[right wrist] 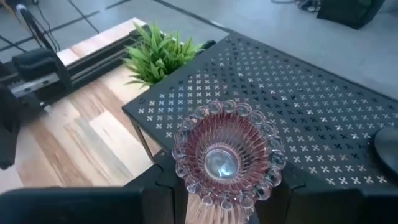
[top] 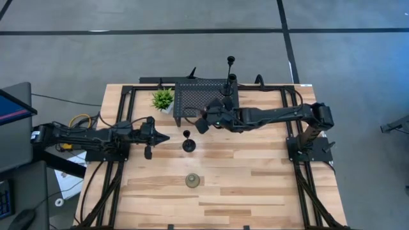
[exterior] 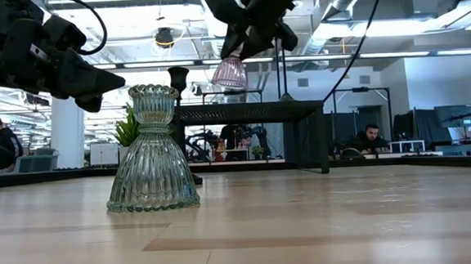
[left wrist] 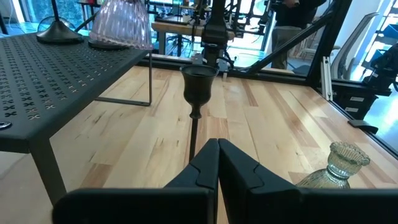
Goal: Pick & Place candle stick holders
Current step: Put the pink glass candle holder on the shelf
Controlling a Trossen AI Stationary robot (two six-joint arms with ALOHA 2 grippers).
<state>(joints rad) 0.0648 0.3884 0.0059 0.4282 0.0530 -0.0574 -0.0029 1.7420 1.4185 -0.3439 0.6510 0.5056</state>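
Over the near edge of the black perforated stand [top: 206, 99] — pink glass holder carried upright

Right hand [right wrist: 217, 186] pinches the pink glass holder [right wrist: 227, 155], stem vertical, just above the stand's corner; the stand top lies toward 12 o'clock in the high view. Left hand [left wrist: 217, 163], pressed together, waits at 9 o'clock from the black holder [top: 188, 142] on the surface [top: 255, 185].

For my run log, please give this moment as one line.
right gripper: shut on pink glass holder, over stand edge | left gripper: shut, empty, facing black holder | olive holder: on table
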